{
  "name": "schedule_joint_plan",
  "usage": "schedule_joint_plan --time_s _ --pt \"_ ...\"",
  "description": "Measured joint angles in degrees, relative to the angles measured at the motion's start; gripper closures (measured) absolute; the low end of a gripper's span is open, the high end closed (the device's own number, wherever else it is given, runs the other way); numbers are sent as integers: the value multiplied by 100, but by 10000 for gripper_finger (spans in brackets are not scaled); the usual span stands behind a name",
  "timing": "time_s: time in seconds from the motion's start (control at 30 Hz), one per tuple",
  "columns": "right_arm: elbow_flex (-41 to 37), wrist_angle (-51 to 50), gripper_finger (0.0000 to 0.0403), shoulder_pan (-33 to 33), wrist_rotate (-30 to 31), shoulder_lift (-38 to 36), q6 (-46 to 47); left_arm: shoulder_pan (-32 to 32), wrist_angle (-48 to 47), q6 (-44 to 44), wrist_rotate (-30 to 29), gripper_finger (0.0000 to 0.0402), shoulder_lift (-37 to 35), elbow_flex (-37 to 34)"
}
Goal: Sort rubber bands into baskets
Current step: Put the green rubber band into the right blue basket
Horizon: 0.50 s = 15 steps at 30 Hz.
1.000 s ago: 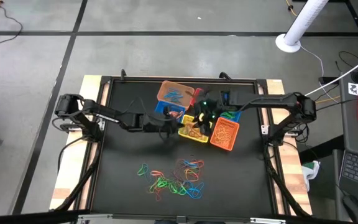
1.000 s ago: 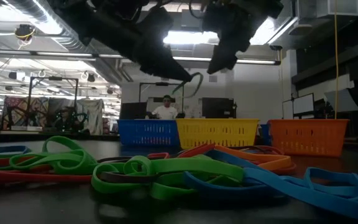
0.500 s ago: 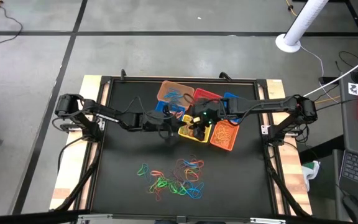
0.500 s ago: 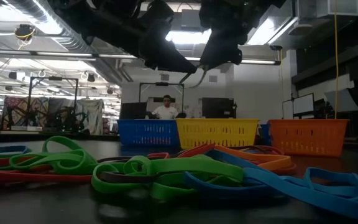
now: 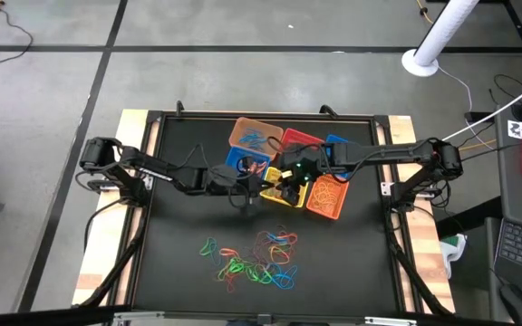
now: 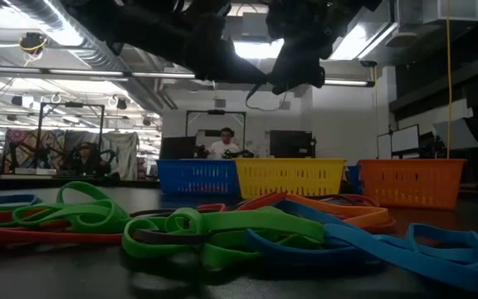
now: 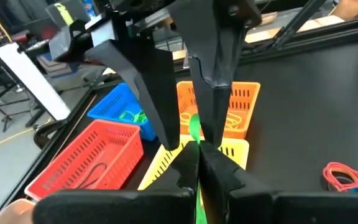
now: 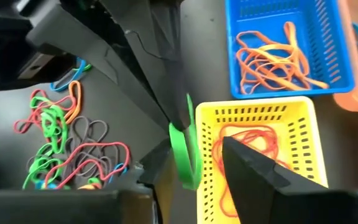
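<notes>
My left gripper (image 5: 259, 185) reaches in from the table's left and is shut on a green rubber band (image 8: 180, 149), in the air beside the yellow basket (image 5: 277, 194). My right gripper (image 7: 191, 134) comes from the right, slanting down. It is open, with one finger on each side of that band. Several baskets are clustered in the table's middle: tan-orange (image 5: 255, 136), red (image 5: 302, 142), two blue (image 5: 241, 158) (image 5: 335, 145), and orange (image 5: 326, 196). A loose pile of rubber bands (image 5: 256, 258) lies on the mat toward the near edge. My left gripper pinches the green band's upper end (image 7: 195, 138) between its two fingertips (image 8: 178, 117). The fingers come almost level from the table's left. The loop hangs slack below them, clear of the table and the baskets. Whether my right gripper's fingers touch the band I cannot tell.
The blue basket (image 8: 328, 37) next to the yellow one holds orange bands, and the yellow one (image 8: 253, 111) holds red ones. The black mat between the baskets and the pile is bare. A raised frame (image 5: 152, 118) borders the mat. People show in the room behind.
My right gripper has rolled at the wrist, so its open fingers now straddle the green band. My left gripper has tipped its fingertips upward, and the band has risen with them.
</notes>
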Motion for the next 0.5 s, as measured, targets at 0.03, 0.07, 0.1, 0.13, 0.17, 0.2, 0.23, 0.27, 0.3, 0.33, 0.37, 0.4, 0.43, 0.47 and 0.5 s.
schedule_joint_plan --time_s 0.03,0.07,0.1,0.13,0.17,0.2,0.23,0.27,0.3,0.33,0.37,0.4,0.43,0.47,0.5 --pt "0 0 275 0 -56 0 -1 -2 0 -3 2 400 0 0" --pt "0 0 284 0 -112 0 -1 -2 -2 -15 10 400 0 0" --pt "0 0 296 0 -165 0 -11 -1 -2 -24 10 399 0 0" --pt "0 0 311 0 -195 0 -31 1 -2 -20 10 398 0 0" --pt "0 0 329 0 -208 0 -48 1 -6 -2 8 397 0 0" --pt "0 0 349 0 -209 0 -52 1 -8 23 9 396 0 0" --pt "0 0 370 0 -210 0 -56 1 -15 54 8 394 0 0" --pt "0 0 386 -1 -210 1 -76 1 -27 85 8 393 0 0" --pt "0 -4 392 -2 -211 2 -135 1 -39 90 8 391 0 0" --pt "0 -17 392 -2 -211 2 -189 1 -57 55 8 388 0 0" --pt "0 -49 388 -2 -211 2 -202 1 -61 -54 8 384 0 0" --pt "0 -109 387 -2 -211 4 -211 6 -61 -199 8 377 0 0" --pt "0 -196 388 -4 -211 4 -221 12 -63 -362 10 369 0 0" --pt "0 -278 394 -27 -209 4 -273 16 -64 -542 8 359 0 0" --pt "0 -359 397 -68 -211 4 -362 18 -68 -725 6 347 0 0"
